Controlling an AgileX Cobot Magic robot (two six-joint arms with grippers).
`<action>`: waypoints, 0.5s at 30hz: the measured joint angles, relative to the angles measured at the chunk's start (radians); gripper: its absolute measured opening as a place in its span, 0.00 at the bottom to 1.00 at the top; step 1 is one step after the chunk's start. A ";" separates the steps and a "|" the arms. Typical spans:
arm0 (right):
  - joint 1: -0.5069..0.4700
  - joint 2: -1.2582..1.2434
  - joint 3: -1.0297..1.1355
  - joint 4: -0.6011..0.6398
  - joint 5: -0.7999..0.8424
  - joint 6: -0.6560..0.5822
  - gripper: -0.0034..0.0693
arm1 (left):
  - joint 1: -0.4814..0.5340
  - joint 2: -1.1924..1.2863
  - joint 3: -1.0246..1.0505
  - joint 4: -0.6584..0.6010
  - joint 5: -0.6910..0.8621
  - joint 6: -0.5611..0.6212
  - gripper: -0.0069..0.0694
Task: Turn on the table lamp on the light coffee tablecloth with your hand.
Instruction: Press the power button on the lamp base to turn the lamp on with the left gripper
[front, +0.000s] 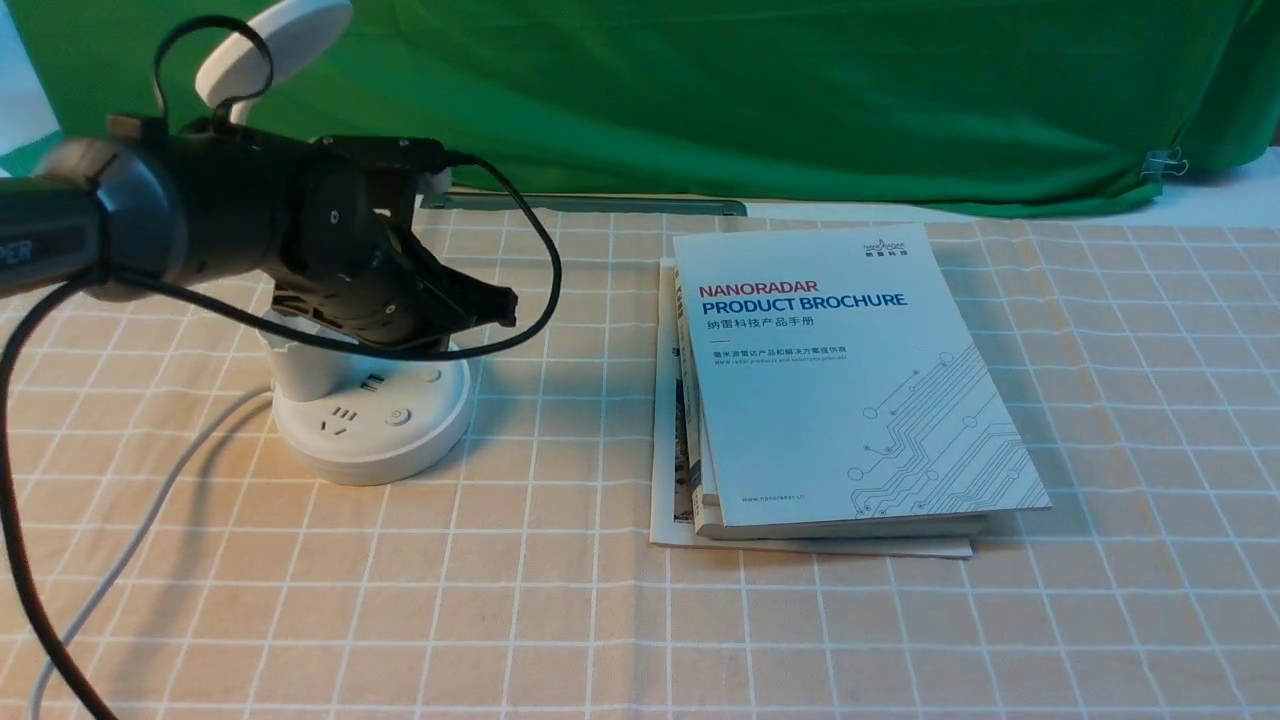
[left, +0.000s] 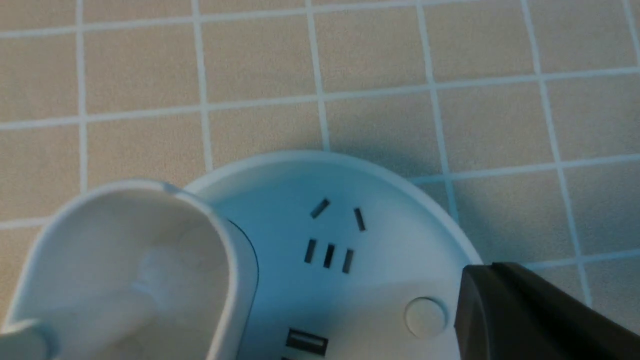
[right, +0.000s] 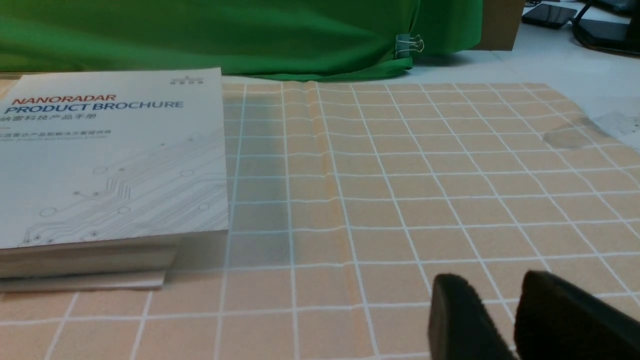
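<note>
The white table lamp stands on the light coffee tablecloth (front: 560, 600) at the left. Its disc head (front: 285, 40) is up at the back, and its round base (front: 370, 440) carries sockets and a round button (front: 398, 416). My left gripper (front: 500, 305) is shut and empty, and it hovers over the right part of the base. In the left wrist view its fingertips (left: 470, 285) lie right beside a round button (left: 425, 316), near the pen cup (left: 135, 260); I cannot tell if they touch it. My right gripper (right: 492, 290) is slightly open and empty, low over the cloth.
A stack of brochures (front: 840, 380) lies right of the lamp and also shows in the right wrist view (right: 110, 160). A green cloth (front: 800, 90) hangs at the back. The lamp's white cord (front: 130, 540) runs toward the front left.
</note>
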 joint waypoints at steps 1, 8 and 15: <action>0.000 0.000 0.000 0.000 0.000 0.000 0.38 | 0.000 0.007 -0.001 0.001 0.000 -0.001 0.08; 0.000 0.000 0.000 0.000 0.000 0.000 0.38 | 0.000 0.021 -0.001 0.006 0.000 -0.006 0.09; 0.000 0.000 0.000 0.000 0.000 0.000 0.38 | 0.000 0.037 -0.001 0.031 -0.001 -0.035 0.09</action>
